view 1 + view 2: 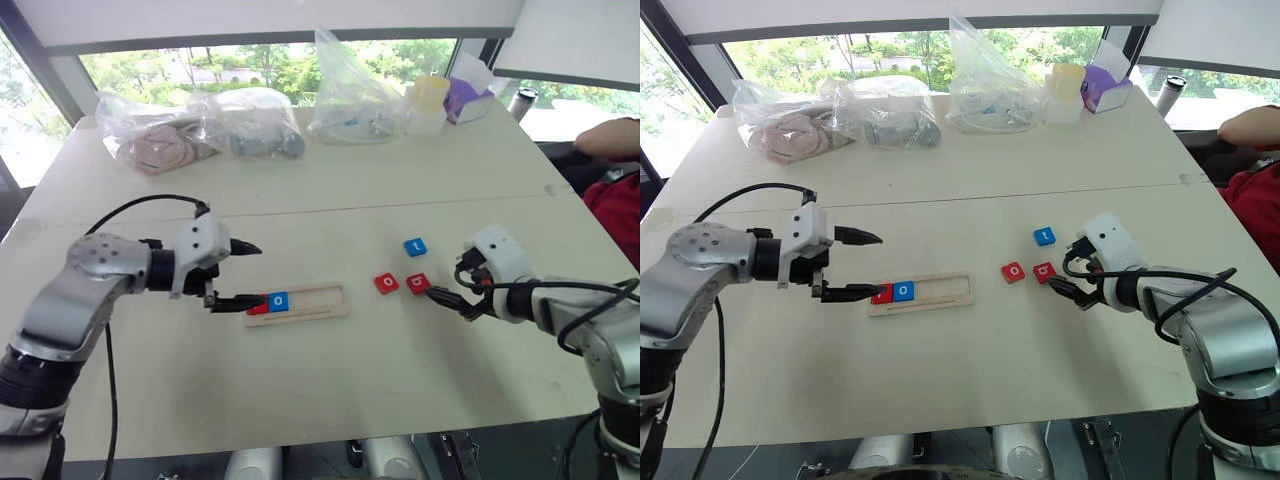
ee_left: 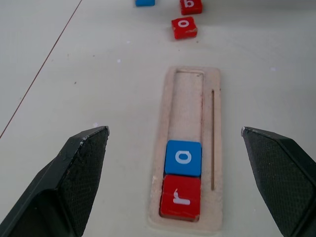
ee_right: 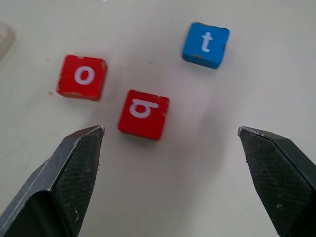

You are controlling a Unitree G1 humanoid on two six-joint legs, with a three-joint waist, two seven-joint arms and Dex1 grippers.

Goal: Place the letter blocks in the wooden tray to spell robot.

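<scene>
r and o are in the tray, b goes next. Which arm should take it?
Probably the right. Its open pincer hovers by the red b block on the table, with nothing held. The left pincer, also open, sits at the filled end of the wooden tray, away from the loose blocks.

Looks like office/lab rm: pale table (image 1: 330, 180) by big windows (image 1: 250, 60) w/ trees outside, top of frame; bagged supplies (image 1: 200, 130) along far edge.

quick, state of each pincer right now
left pincer: open, holding nothing
right pincer: open, holding nothing
</scene>
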